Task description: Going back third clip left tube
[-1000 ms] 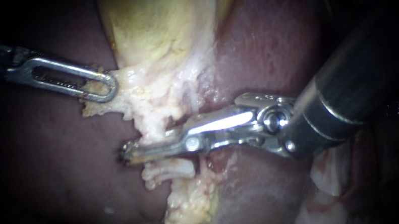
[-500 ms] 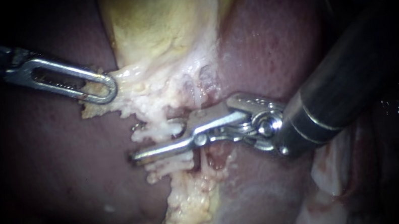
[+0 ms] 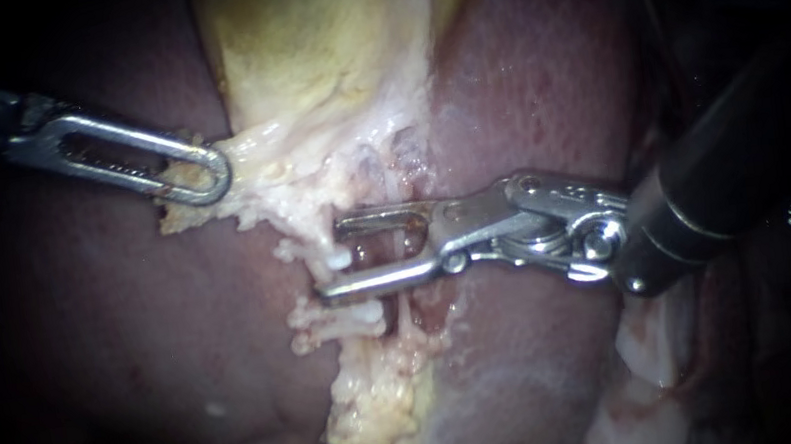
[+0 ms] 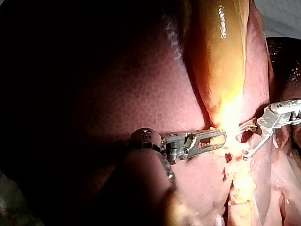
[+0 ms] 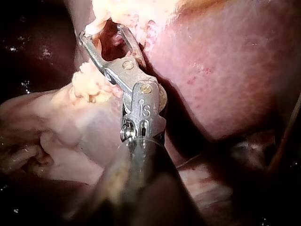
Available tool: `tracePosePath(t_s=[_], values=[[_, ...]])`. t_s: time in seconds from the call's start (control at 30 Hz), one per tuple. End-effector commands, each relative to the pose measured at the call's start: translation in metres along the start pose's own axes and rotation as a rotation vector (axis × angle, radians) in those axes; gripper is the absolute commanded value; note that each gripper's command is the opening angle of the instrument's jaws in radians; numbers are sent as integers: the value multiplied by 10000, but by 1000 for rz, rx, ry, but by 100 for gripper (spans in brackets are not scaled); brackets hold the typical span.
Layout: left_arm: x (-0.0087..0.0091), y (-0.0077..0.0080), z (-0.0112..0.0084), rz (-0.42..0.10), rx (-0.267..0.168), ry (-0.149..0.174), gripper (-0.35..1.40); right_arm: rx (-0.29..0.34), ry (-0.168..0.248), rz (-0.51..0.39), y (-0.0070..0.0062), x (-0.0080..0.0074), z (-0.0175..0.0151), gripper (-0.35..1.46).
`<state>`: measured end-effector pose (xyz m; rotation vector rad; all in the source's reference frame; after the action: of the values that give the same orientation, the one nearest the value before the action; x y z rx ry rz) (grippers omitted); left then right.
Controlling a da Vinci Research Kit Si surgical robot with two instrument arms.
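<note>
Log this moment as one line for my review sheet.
left instrument: jaws shut on pale tissue at gallbladder edge | right instrument: jaws open, nothing gripped, tips at same tissue

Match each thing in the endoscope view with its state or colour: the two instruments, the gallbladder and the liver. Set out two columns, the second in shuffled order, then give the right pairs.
Column 1
1. left instrument
2. right instrument
3. gallbladder
4. liver

Column 2
A. reddish-purple
B. open, holding nothing
C. yellowish
D. shut on pale tissue at the gallbladder's lower end

Pairs: 1-D, 2-B, 3-C, 4-A
</note>
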<state>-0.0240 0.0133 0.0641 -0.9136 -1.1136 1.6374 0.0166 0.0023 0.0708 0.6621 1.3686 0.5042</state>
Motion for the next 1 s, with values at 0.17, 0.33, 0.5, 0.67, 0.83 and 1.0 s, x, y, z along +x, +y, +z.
tracePosePath(t_s=[0.17, 0.33, 0.5, 0.67, 0.83, 1.0], values=[[0, 0, 0, 0, 0, 0, -35, 9, -8, -121, -16, 1, -19, 50], [0, 0, -1, 0, 0, 0, -35, -17, -15, -234, -36, -1, -42, 50], [0, 0, -1, 0, -1, -1, -35, -30, -22, -297, -46, 0, -72, 50], [0, 0, -1, 0, -1, -1, -35, -19, -25, -331, -46, 6, -99, 50], [0, 0, -1, 0, -1, -1, -35, -16, -26, -348, -45, 15, -115, 50], [0, 0, -1, 0, -1, -1, -35, -14, -26, -351, -45, 17, -120, 50]])
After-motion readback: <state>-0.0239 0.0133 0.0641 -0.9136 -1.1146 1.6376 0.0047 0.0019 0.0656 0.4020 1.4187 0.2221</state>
